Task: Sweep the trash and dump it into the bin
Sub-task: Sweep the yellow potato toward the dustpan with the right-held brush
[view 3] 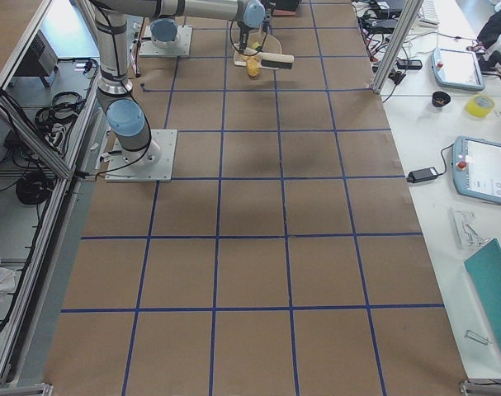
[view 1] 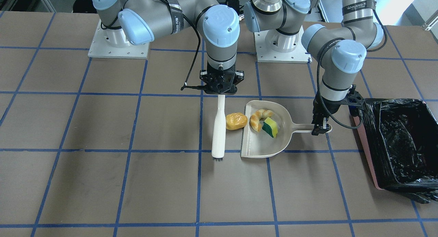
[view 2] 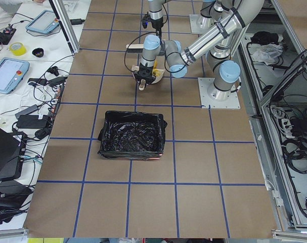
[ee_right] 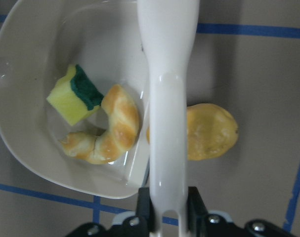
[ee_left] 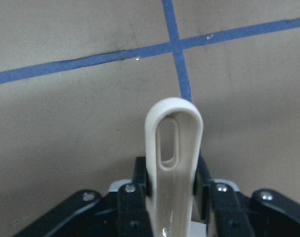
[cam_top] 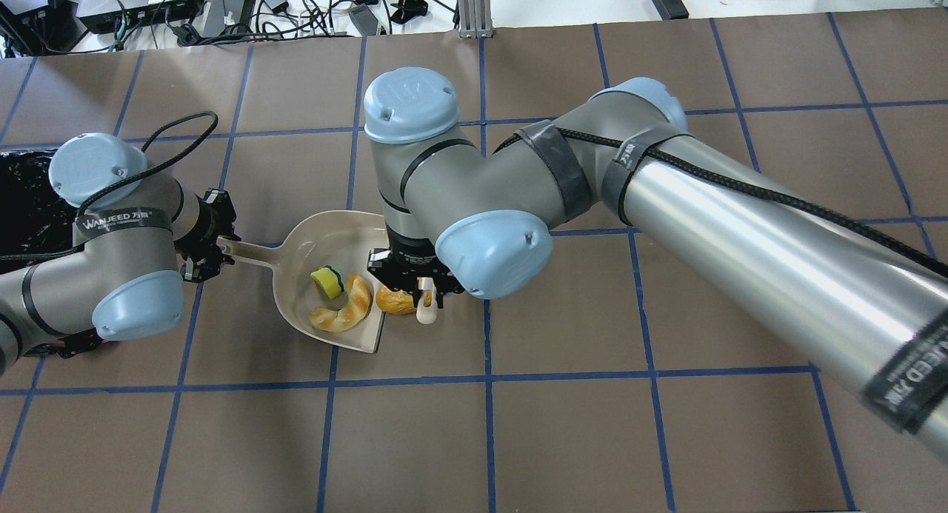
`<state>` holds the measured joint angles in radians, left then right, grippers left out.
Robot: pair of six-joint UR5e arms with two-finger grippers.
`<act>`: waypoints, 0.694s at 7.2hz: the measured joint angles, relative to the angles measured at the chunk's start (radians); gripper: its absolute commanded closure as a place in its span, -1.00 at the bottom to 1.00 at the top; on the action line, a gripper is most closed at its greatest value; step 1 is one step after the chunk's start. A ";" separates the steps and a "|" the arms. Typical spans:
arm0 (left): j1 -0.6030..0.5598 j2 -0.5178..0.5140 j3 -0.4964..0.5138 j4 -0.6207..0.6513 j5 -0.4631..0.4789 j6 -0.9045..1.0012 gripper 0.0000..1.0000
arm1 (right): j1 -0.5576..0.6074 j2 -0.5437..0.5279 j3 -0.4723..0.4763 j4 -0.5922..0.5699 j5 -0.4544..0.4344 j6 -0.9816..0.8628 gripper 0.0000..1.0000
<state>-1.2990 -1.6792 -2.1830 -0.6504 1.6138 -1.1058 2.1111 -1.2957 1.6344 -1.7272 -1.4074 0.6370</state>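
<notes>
The beige dustpan [view 1: 263,141] lies flat on the table. The croissant-like bread piece [view 1: 259,119] and the yellow sponge wedge with a green side [view 1: 270,126] lie inside it. The golden-brown potato-like lump [view 1: 236,121] sits on the table at the pan's open lip, below the raised white brush [view 1: 218,127]. My right gripper [view 1: 221,90] is shut on the brush's handle [ee_right: 165,123]. My left gripper [view 1: 321,127] is shut on the dustpan's handle [ee_left: 173,148]. The bin [view 1: 373,134], lined with a black bag, stands beyond the dustpan's handle end on my left.
The brown table top carries a grid of blue tape lines [view 1: 200,182]. Both arm bases [view 1: 118,42] stand at the robot's edge of the table. Tablets, cables and tape rolls [view 2: 11,71] lie on side benches off the table.
</notes>
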 measured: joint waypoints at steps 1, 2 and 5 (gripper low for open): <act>0.000 0.000 0.000 0.000 0.000 0.000 1.00 | 0.006 -0.028 0.019 0.096 0.006 0.089 1.00; 0.000 0.000 0.000 0.000 0.000 0.002 1.00 | 0.031 -0.038 0.052 0.115 0.028 0.169 1.00; 0.000 -0.001 0.000 0.000 -0.001 0.003 1.00 | 0.103 0.009 0.107 -0.107 0.085 0.227 1.00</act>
<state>-1.2993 -1.6806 -2.1829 -0.6504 1.6123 -1.1030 2.2143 -1.2867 1.7410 -1.8340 -1.3224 0.8636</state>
